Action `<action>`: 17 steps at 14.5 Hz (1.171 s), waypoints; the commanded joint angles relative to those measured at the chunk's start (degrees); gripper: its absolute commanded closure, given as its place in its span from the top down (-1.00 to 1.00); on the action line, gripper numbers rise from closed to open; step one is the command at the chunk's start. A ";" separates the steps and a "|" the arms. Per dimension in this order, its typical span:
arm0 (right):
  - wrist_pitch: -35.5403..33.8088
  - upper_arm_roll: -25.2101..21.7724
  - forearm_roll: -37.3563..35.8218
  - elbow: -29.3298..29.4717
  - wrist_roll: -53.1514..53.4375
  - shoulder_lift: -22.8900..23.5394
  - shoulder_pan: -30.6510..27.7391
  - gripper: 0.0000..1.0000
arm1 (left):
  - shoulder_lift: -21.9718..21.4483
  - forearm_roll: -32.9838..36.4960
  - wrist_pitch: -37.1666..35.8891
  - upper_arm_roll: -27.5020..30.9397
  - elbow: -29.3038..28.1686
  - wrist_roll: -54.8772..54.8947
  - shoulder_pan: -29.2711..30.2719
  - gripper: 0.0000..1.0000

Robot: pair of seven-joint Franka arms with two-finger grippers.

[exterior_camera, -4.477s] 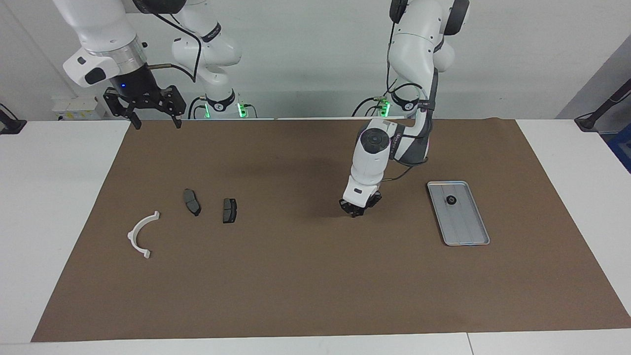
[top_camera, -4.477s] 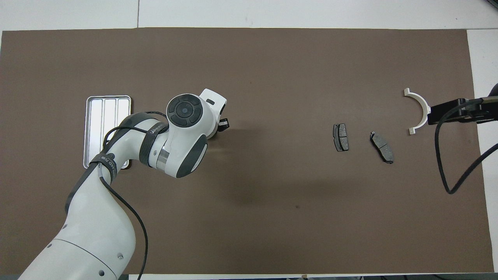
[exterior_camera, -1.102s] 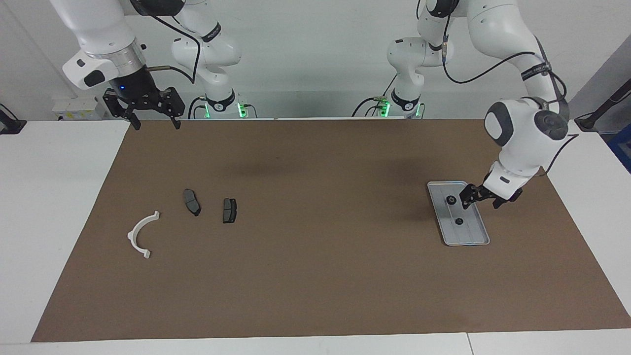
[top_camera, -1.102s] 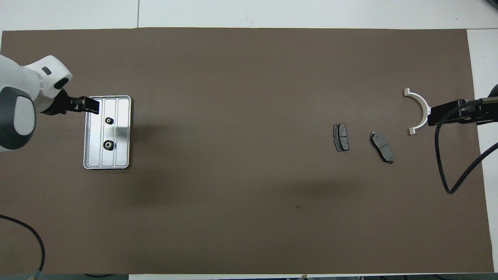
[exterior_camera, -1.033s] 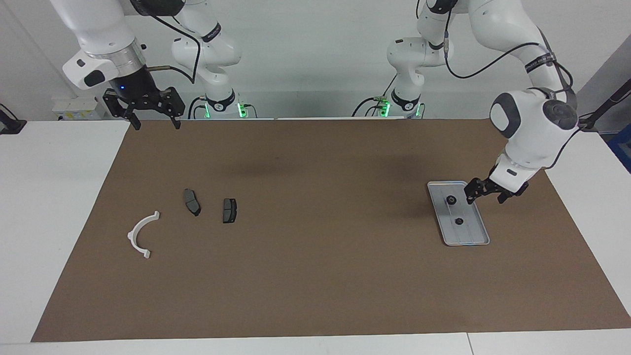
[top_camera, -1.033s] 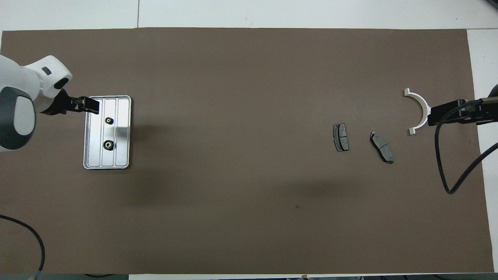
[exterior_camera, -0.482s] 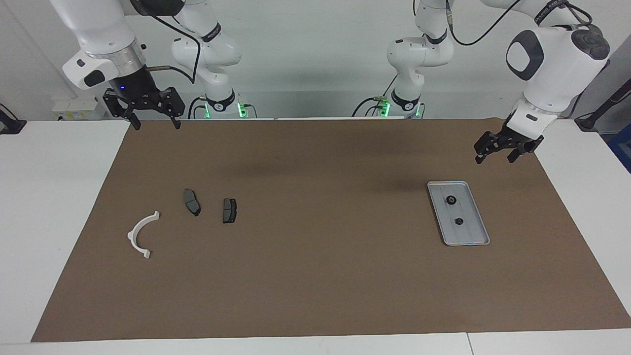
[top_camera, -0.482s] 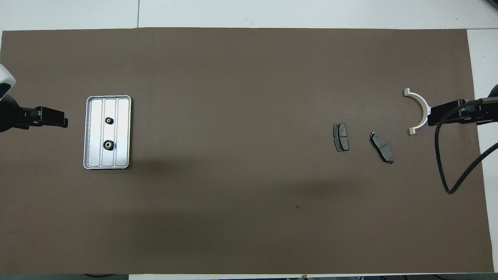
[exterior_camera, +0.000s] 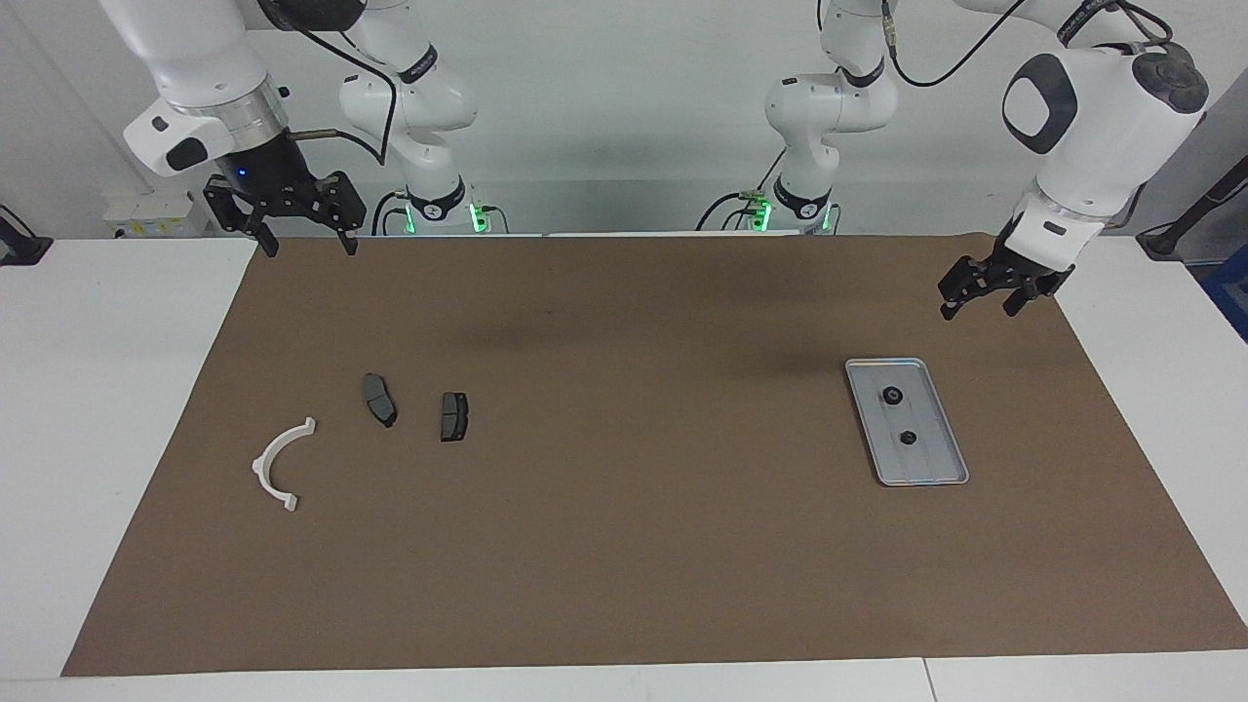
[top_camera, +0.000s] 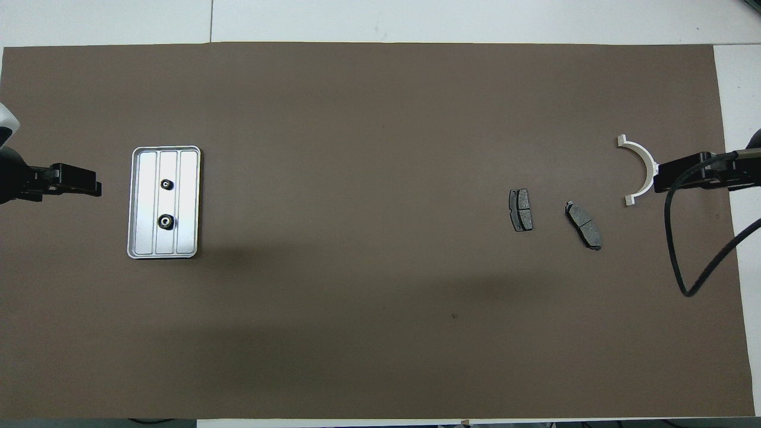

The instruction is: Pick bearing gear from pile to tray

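Two tiny black round gears [exterior_camera: 891,395] [exterior_camera: 907,438] lie on my ribbed silver tray [exterior_camera: 942,466]. My left tool [exterior_camera: 980,295] hangs empty, fingers apart; my right tool [exterior_camera: 304,239] waits, spread wide.

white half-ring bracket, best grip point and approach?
Judging by its pose, take the white half-ring bracket at mid-arc, fingers straddling the thin band inside and outside the curve, descending from straight above. It lies flat on the brown mat, open side toward the brake pads, so the edge is the only graspable face. The right gripper hangs nearest.
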 commanded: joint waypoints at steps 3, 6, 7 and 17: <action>0.31 -0.48 -0.77 -1.41 -1.82 -1.44 0.39 1.00 | 0.77 -0.66 -5.17 0.91 3.83 -1.05 -1.67 1.00; 0.39 -0.48 -0.77 -1.41 -1.82 -1.44 0.39 1.00 | 1.04 -0.48 -5.60 0.56 4.18 -1.14 -1.67 1.00; 0.31 -0.48 -0.77 -1.41 -1.82 -1.44 0.39 1.00 | 1.04 -0.48 -5.35 0.30 4.09 -1.14 -1.67 1.00; 0.31 -0.48 -0.77 -1.41 -1.82 -1.44 0.39 1.00 | 1.04 -0.30 -5.87 0.03 5.94 -1.31 -1.67 1.00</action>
